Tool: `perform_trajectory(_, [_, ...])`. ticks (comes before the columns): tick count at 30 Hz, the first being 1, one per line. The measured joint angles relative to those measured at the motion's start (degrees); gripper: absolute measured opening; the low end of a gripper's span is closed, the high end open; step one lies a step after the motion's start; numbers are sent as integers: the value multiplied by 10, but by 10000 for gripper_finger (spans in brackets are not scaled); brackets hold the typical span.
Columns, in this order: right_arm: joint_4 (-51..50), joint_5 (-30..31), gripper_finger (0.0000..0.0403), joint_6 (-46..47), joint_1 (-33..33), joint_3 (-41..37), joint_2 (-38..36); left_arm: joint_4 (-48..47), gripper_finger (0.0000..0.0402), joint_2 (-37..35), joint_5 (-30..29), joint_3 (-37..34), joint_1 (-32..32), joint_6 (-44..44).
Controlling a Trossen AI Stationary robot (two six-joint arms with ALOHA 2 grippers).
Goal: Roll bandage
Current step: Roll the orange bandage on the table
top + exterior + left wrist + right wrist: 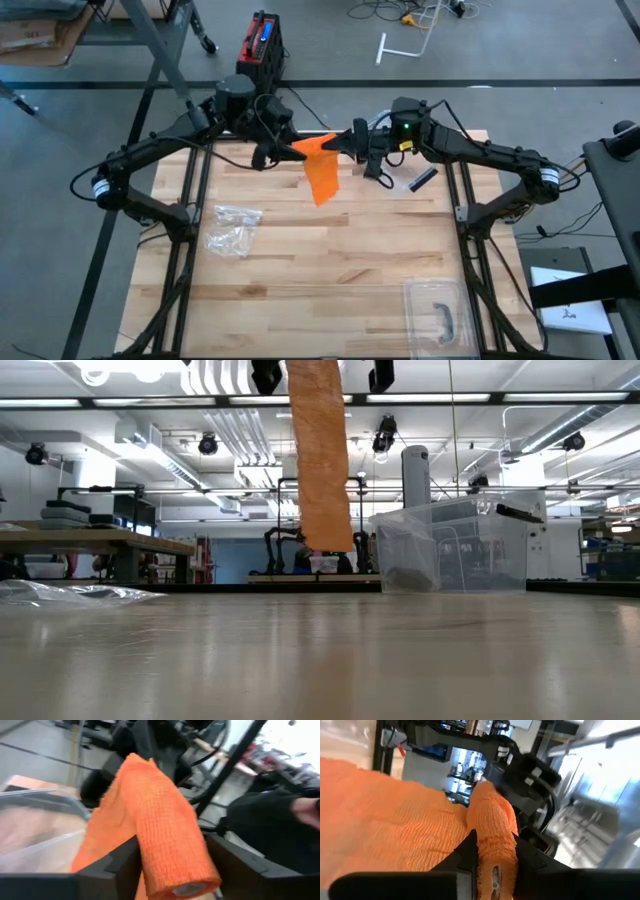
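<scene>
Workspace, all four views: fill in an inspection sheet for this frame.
Surface: wooden table, pale planks.
Job's things: orange bandage held up between both arms, loose tail hanging clear of the table.
Clutter: crumpled plastic bag on the left; clear plastic container at the near right; dark small object by the right arm.
Grippers: left gripper around the roll's end; right gripper shut on the bandage.
Cables: loose cords on the floor beyond the table.
Surroundings: red and black case on the floor; workshop benches behind.
</scene>
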Motion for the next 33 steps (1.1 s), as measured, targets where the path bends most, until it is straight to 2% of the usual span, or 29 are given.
perform_trajectory(3, [-2, 1, 70, 67, -4, 0, 0, -10, 157, 0, -29, 0, -2, 21])
perform_trajectory(6, [-2, 1, 86, 145, -7, 0, 0, -10, 98, 0, -32, 0, -2, 33])
perform_trajectory(10, [-1, -9, 135, 309, -11, 0, 0, -10, 36, -1, -47, 0, -2, 40])
perform_trajectory(16, [2, -20, 234, 615, -13, 0, -2, -44, 37, -28, -93, -1, -1, 85])
perform_trajectory(19, [-1, -16, 279, 775, -14, 0, -7, -99, 56, -58, -184, -1, -1, 138])
perform_trajectory(22, [13, 9, 318, 877, -15, 2, -7, -131, 68, -79, -278, -1, -1, 184])
perform_trajectory(25, [20, 50, 342, 911, -14, 24, 15, -138, 67, -87, -286, -1, -2, 217])
perform_trajectory(28, [8, 52, 347, 907, -13, 60, 47, -145, 59, -92, -284, -1, -3, 234])
perform_trajectory(33, [-66, 52, 348, 856, -15, 145, 104, -151, 57, -93, -286, -1, -7, 256])
